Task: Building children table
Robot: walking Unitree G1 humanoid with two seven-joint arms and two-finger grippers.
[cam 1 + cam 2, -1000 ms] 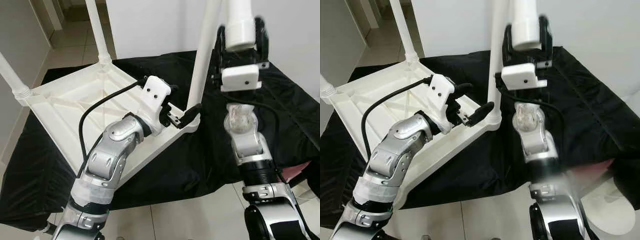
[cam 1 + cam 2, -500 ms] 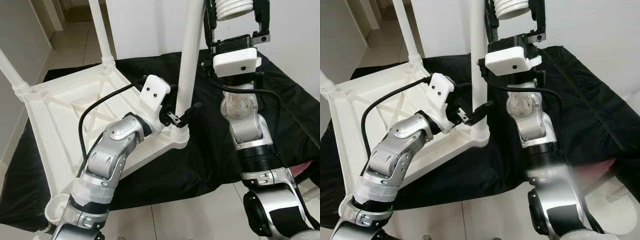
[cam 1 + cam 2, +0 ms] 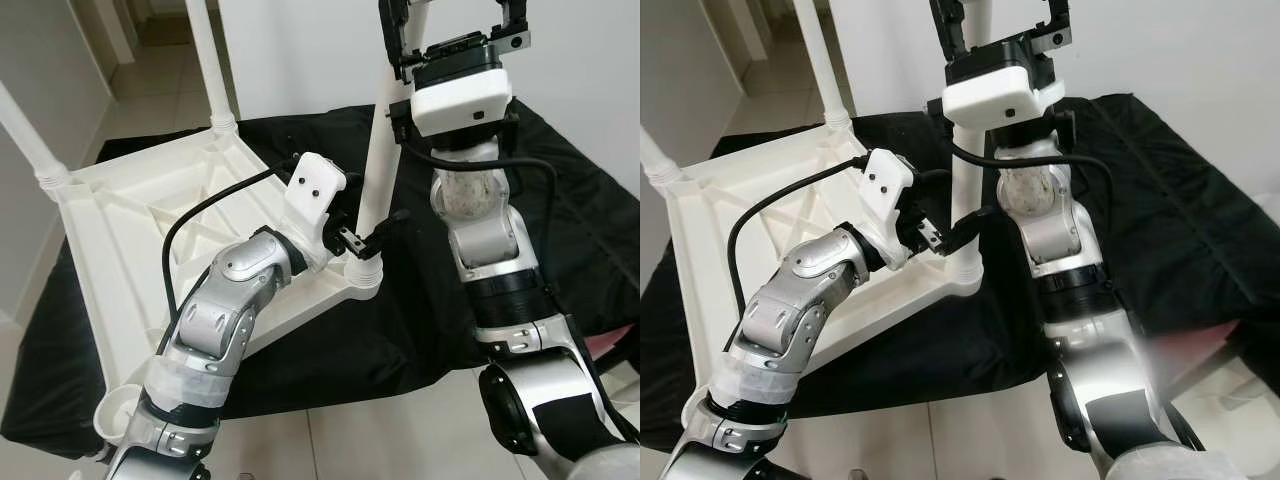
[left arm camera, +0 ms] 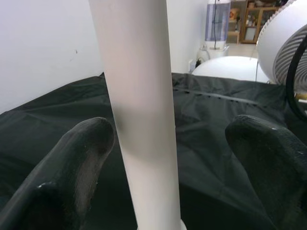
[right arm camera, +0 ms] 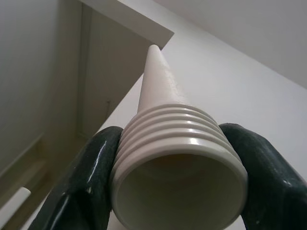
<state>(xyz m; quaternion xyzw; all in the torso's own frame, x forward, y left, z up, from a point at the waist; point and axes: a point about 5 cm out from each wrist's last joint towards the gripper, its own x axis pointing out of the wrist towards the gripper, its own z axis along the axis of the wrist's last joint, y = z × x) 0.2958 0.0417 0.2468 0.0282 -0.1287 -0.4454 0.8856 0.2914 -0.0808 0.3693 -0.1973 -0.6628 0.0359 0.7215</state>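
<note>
The white children's table [image 3: 130, 230] lies upside down on a black cloth [image 3: 560, 180]. Two legs [image 3: 210, 60] [image 3: 25, 130] stand in its far corners. A third leg [image 3: 378, 150] stands in the near right corner socket [image 3: 362, 272]. My left gripper [image 3: 365, 235] is open around that leg's lower part; in the left wrist view the leg [image 4: 144, 115] passes between the fingers [image 4: 72, 163] with gaps on both sides. My right gripper [image 3: 1000, 15] is raised high and shut on another white leg [image 5: 177, 158], held at its threaded end.
An empty round socket [image 3: 115, 410] sits at the table's near left corner, by the cloth's front edge. Tiled floor [image 3: 400, 440] lies in front. A white wall stands close behind. A white fan [image 4: 288, 48] is off to the side.
My right gripper has risen and moved left with its leg. The leg in the corner socket has shifted left and nearer with the table, and my left gripper stays around it. The view shifted a little.
</note>
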